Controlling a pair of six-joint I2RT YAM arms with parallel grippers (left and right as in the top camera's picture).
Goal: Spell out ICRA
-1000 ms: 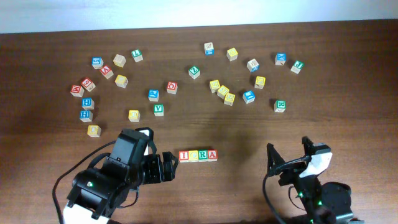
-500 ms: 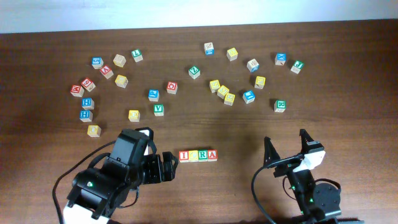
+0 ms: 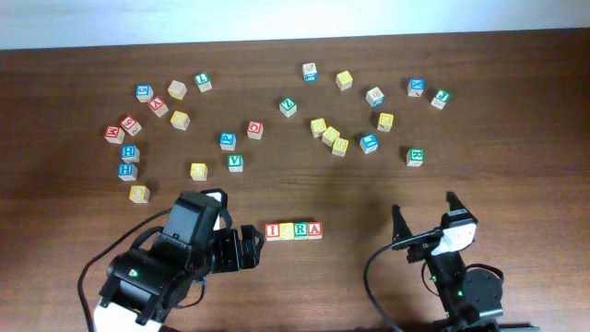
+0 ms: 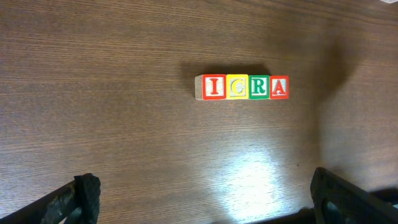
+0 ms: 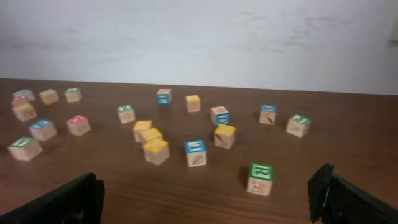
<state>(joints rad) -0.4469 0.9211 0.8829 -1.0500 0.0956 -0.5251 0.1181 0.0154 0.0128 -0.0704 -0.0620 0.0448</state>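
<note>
Four blocks formed the ICRA row (image 3: 294,231) at the near side of the table (image 3: 350,184), seen from overhead, just right of the left gripper (image 3: 253,246); the right gripper (image 3: 424,210) stood well apart. Left wrist: fingers spread wide, empty, row ahead. Right wrist: fingers likewise spread, loose blocks (image 5: 194,152) scattered beyond.

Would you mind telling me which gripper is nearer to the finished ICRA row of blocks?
Left. The left gripper sits close beside the I end of the ICRA row, not touching it; the right gripper is much farther off, beyond the A end.
</note>
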